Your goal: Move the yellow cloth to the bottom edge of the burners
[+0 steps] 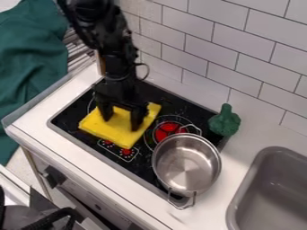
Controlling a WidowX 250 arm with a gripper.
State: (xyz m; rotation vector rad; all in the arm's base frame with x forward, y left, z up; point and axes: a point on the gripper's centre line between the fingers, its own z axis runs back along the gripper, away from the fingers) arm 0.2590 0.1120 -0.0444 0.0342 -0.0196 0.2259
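So there's a white tile wall (258, 58) behind a white counter (36, 128), with dark green fabric (30, 58) off to the left. The black cooktop (144, 157) is set into the counter, and a gray sink (269, 155) sits at lower right. The black arm (114, 45) comes down from the top. A steel pot (186, 164) sits at the cooktop's right side. The yellow cloth (105, 130) lies on the left half, lower corner by the red-dotted controls (126, 152). The gripper (122, 123) is spread wide, fingertips on the cloth. Smallish green toy (225, 122) at the cooktop's right corner.
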